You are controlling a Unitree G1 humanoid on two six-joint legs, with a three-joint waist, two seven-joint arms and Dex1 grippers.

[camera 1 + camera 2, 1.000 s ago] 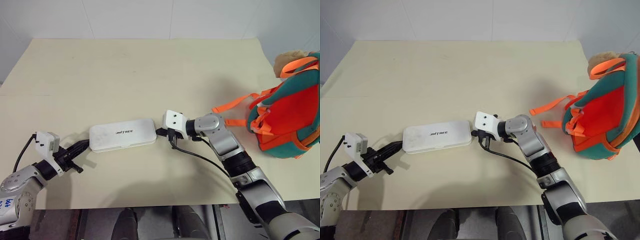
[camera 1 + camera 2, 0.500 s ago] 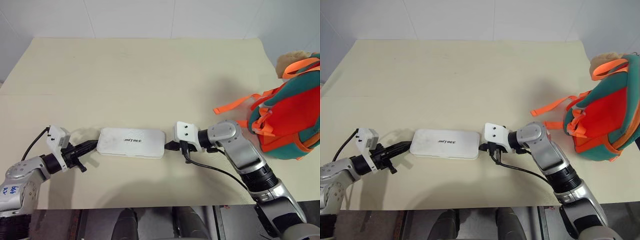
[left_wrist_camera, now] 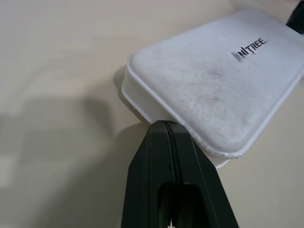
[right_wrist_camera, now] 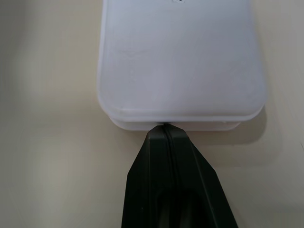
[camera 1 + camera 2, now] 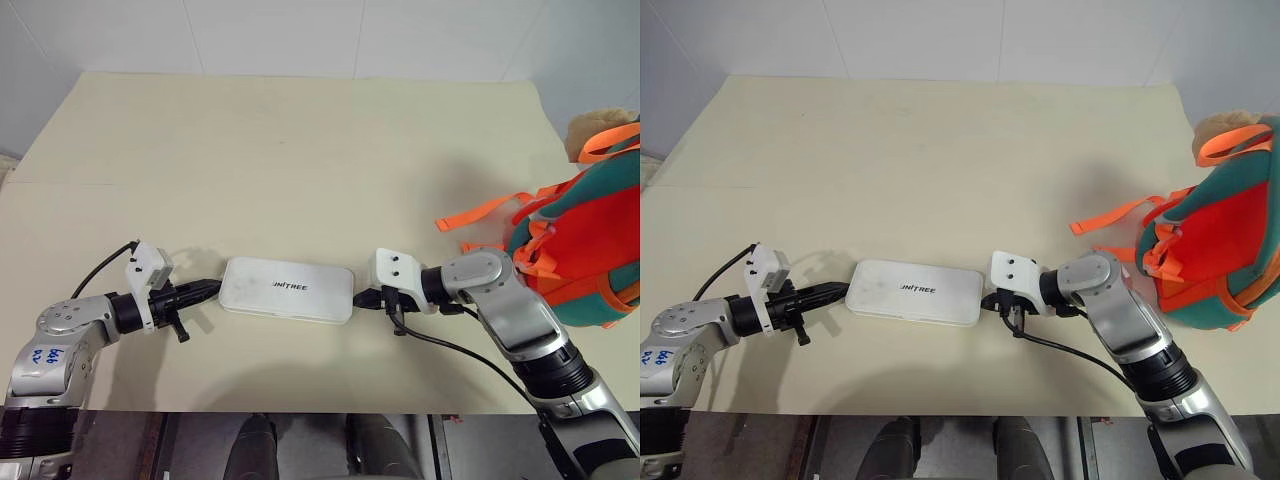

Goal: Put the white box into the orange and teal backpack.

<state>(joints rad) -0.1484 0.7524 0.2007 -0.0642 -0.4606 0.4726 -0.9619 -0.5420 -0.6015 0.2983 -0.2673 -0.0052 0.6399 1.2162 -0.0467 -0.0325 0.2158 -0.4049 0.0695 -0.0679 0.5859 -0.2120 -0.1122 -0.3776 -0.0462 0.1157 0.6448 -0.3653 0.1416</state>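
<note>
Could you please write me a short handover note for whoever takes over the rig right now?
Left hand: shut, its tip against the left end of the white box.
Right hand: shut, its tip against the box's right end.
The box lies flat on the table, squeezed between the two tips, lettering up.
The backpack sits at the table's right edge.
Done: both tips set at the box's ends.
Left: carry the box to the backpack and put it in.

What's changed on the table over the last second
The white box, pressed at its two ends between the shut left gripper and the shut right gripper, has slid across the table toward the orange and teal backpack. The backpack stayed put; neither gripper opened.
</note>
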